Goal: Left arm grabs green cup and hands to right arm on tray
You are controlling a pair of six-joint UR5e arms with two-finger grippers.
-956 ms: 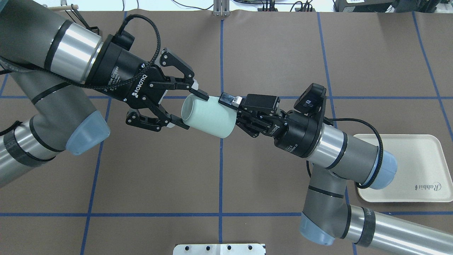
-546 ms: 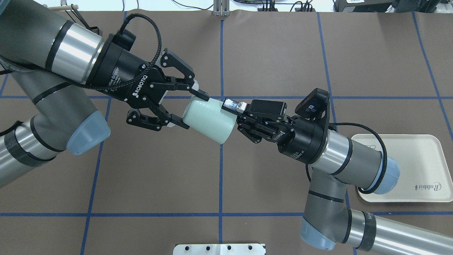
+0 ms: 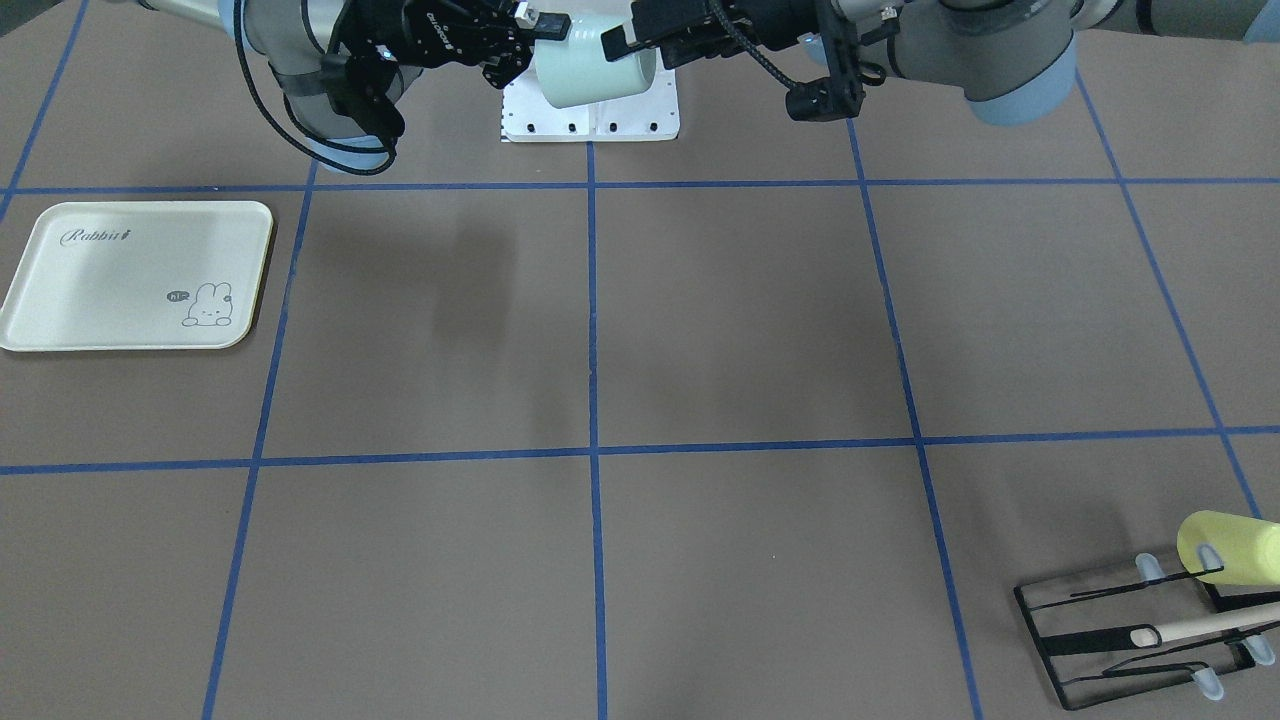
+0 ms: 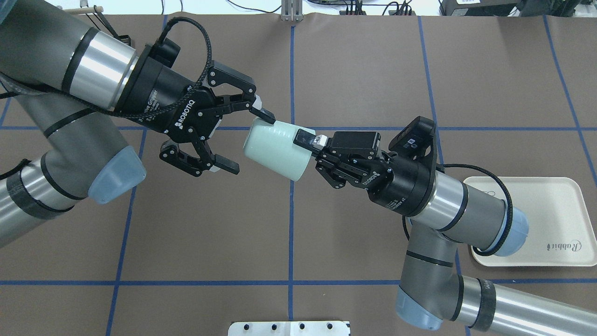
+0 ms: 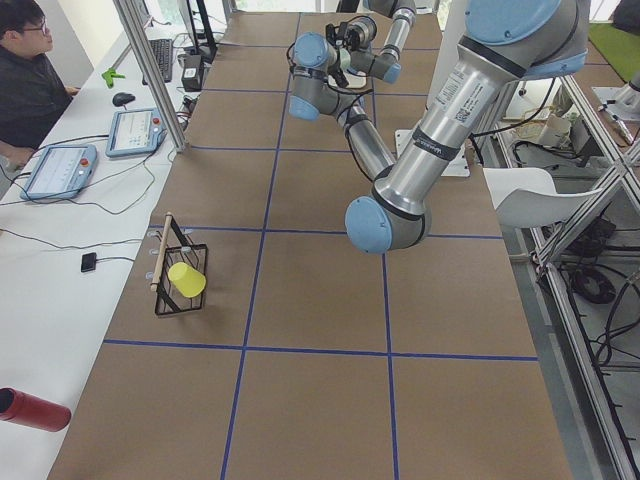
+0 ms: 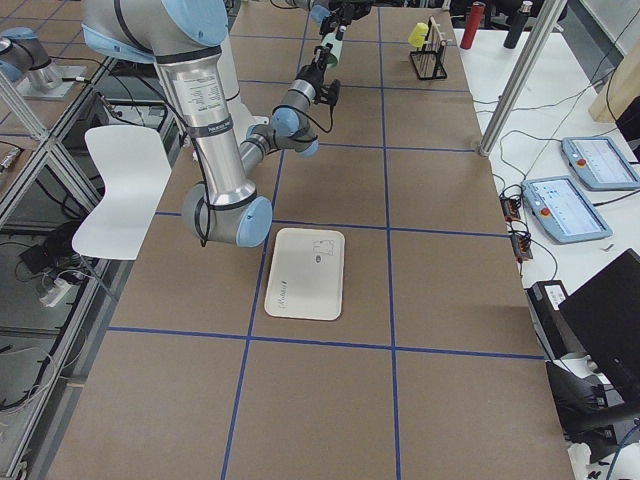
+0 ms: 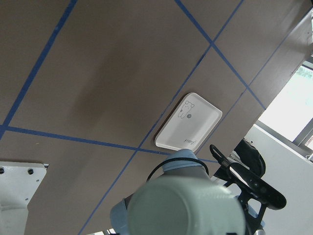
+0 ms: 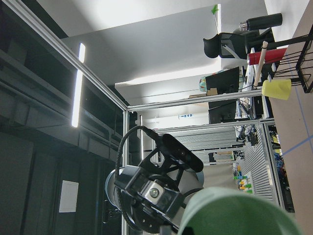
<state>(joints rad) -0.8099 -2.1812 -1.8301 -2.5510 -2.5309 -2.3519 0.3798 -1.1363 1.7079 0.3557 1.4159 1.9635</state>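
1. Now the left gripper (image 4: 247,142) has let go. Half a second ago its fingers were around the end of the green cup (image 4: 275,147), and they are now spread wide. The lower finger is clear of the cup. The upper fingertip is at the cup's edge, and I cannot tell whether it touches.
2. The right gripper (image 4: 311,148) stays clenched on the cup's other end, so it alone appears to carry the cup.
3. The cup lies on its side in the air, well apart from the tray (image 4: 555,210), out toward the robot's left of it.
4. In my judgement the hand-over is just complete. What remains is for the left arm to back off and the right arm to carry the cup to the tray, which has nothing on it.
5. Count:
   - two arms and two grippers
   - one green cup
   - one tray
   - one yellow cup (image 3: 1228,545), hung on one wire rack (image 3: 1120,640) far across the table from the tray
   - one pale stick (image 3: 1200,625) in that rack
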